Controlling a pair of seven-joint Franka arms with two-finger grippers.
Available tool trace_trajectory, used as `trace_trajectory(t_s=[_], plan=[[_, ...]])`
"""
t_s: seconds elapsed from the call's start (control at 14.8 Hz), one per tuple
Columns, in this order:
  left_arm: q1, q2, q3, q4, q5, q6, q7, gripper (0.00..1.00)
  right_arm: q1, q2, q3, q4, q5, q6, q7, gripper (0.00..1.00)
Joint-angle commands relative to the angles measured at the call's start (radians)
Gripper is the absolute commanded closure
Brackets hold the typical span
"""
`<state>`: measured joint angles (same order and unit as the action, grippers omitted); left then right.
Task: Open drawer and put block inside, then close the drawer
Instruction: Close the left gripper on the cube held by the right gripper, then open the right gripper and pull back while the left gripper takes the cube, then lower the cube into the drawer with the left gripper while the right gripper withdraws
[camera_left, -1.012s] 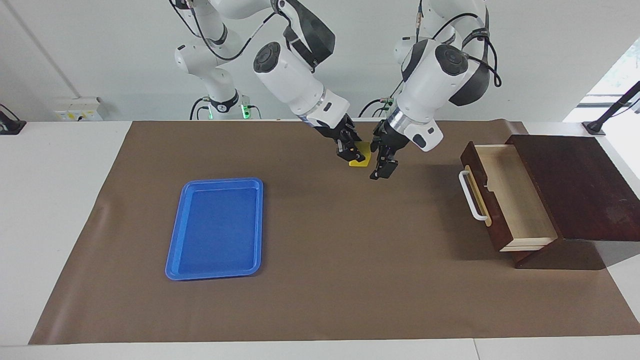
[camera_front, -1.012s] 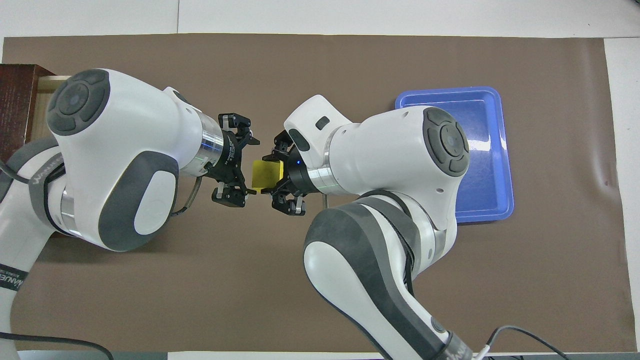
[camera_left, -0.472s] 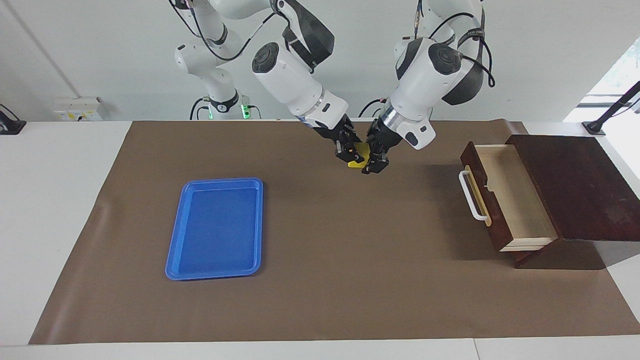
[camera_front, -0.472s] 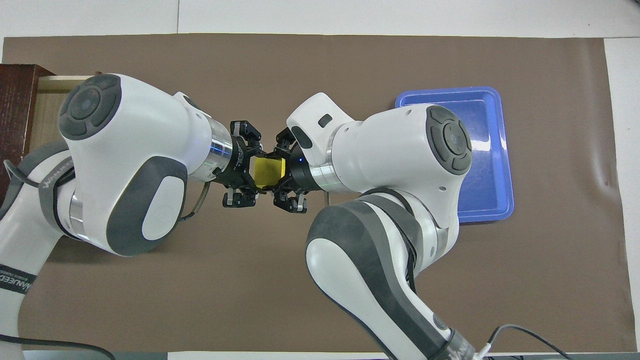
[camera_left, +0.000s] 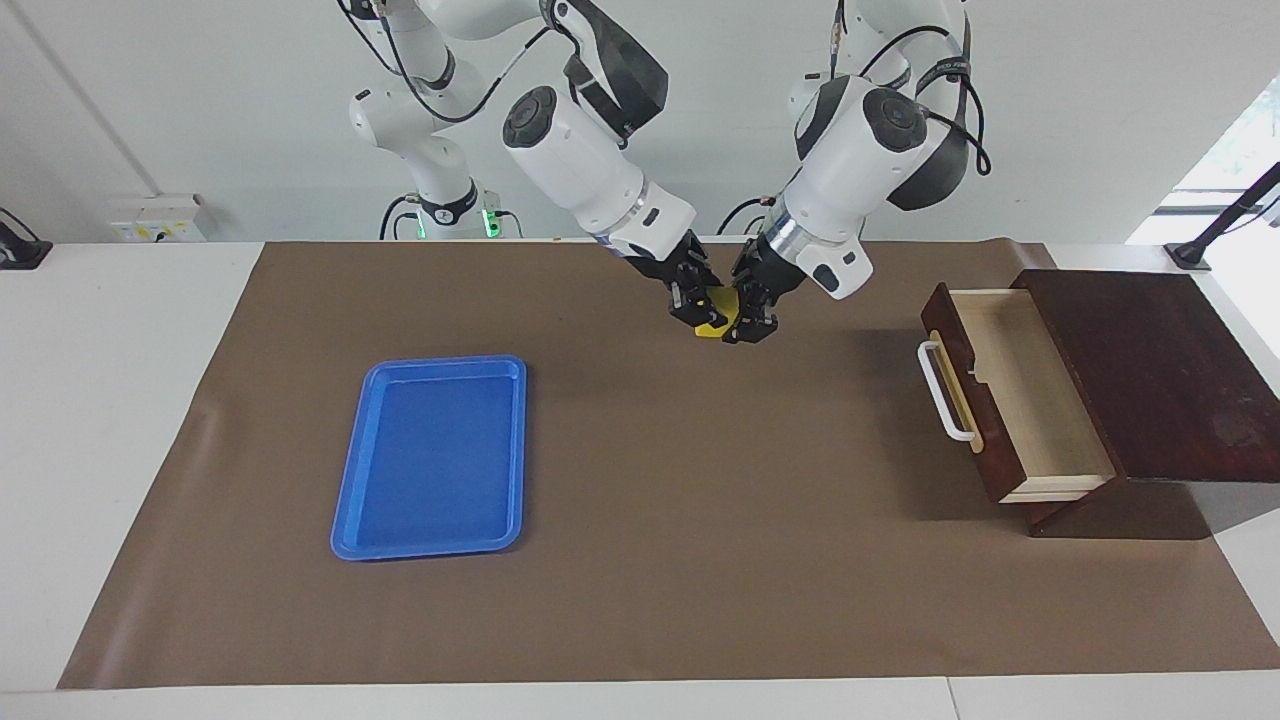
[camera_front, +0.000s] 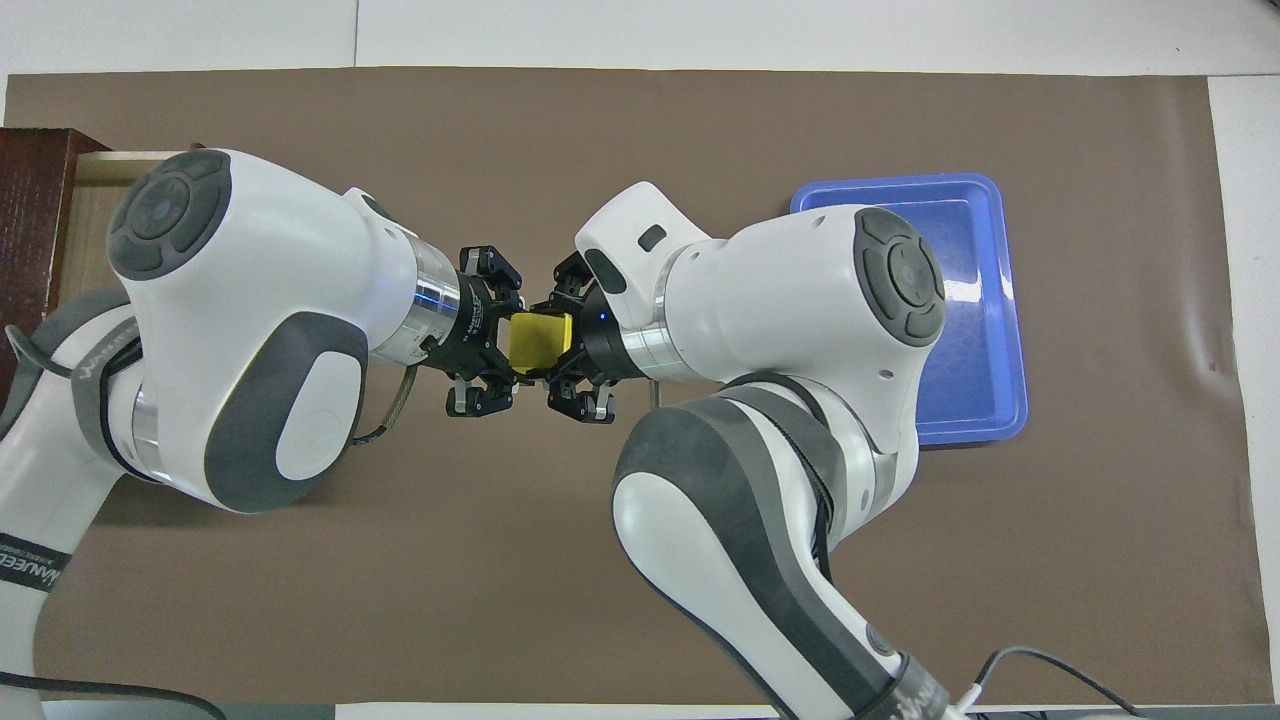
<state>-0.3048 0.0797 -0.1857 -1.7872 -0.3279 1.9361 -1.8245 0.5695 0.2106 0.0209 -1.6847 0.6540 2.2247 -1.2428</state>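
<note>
The yellow block (camera_left: 712, 322) (camera_front: 538, 340) hangs in the air over the mat, about midway between the two arms' bases. My right gripper (camera_left: 697, 303) (camera_front: 572, 342) is shut on it. My left gripper (camera_left: 752, 318) (camera_front: 487, 335) is shut on the block's other end. The drawer (camera_left: 1030, 400) of the dark brown box (camera_left: 1150, 370) stands pulled out at the left arm's end of the table. Its pale inside is bare, and its white handle (camera_left: 940, 392) faces the mat's middle. In the overhead view, the left arm hides most of the drawer (camera_front: 82, 215).
A flat blue tray (camera_left: 430, 455) (camera_front: 985, 320) lies on the brown mat (camera_left: 700, 560) toward the right arm's end of the table. The right arm covers part of it in the overhead view.
My left gripper has moved in from beside the block and closed on the block's free end. My right gripper has kept hold of the block and barely moved.
</note>
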Motion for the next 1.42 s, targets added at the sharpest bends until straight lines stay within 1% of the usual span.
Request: trace_trajectory(t_s=[0.0,0.13,0.2,0.34,0.4,0.47,0.54,0.61,0.67,0.81,0.88,1.01,1.21,1.35], plan=[[0.015,-0.023,0.006,-0.027,-0.031,0.006,-0.006,1.00,0.003,0.004,0.008,0.019,-0.011,-0.011,0.078,1.00],[0.015,-0.024,0.006,-0.027,-0.031,0.006,-0.004,1.00,0.004,0.004,0.008,0.019,-0.010,-0.008,0.089,1.00],[0.015,-0.024,0.006,-0.027,-0.031,0.006,-0.002,1.00,0.004,0.004,0.008,0.019,-0.010,-0.008,0.103,0.65],[0.016,-0.024,0.006,-0.027,-0.033,0.006,-0.002,1.00,0.004,0.004,0.008,0.020,-0.011,-0.010,0.108,0.55],[0.018,-0.023,0.006,-0.027,-0.033,0.006,-0.002,1.00,0.004,0.004,0.008,0.023,-0.011,-0.011,0.109,0.36],[0.026,-0.023,0.006,-0.027,-0.033,0.004,0.001,1.00,0.004,0.004,0.008,0.025,-0.011,-0.013,0.109,0.33],[0.027,-0.024,0.006,-0.027,-0.033,0.004,0.001,1.00,0.004,0.004,0.008,0.025,-0.011,-0.013,0.109,0.32],[0.027,-0.024,0.006,-0.027,-0.033,0.004,0.001,1.00,0.004,0.004,0.008,0.026,-0.011,-0.011,0.112,0.23],[0.030,-0.024,0.006,-0.027,-0.033,0.004,0.002,1.00,0.004,0.004,0.008,0.027,-0.011,-0.013,0.115,0.01],[0.035,-0.024,0.006,-0.027,-0.033,0.004,0.005,1.00,0.004,0.004,0.008,0.028,-0.011,-0.017,0.120,0.00],[0.055,-0.024,0.006,-0.024,-0.033,0.001,0.011,1.00,0.004,0.004,0.008,0.028,-0.011,-0.019,0.132,0.00],[0.087,-0.041,0.020,-0.015,-0.031,-0.055,0.080,1.00,0.003,0.001,0.008,0.033,-0.016,-0.040,0.147,0.00],[0.218,-0.077,0.020,-0.012,-0.030,-0.124,0.192,1.00,-0.013,-0.008,0.007,0.033,-0.019,-0.083,0.148,0.00],[0.300,-0.077,0.020,0.023,-0.017,-0.163,0.267,1.00,-0.020,-0.028,-0.006,0.033,-0.022,-0.137,0.148,0.00]])
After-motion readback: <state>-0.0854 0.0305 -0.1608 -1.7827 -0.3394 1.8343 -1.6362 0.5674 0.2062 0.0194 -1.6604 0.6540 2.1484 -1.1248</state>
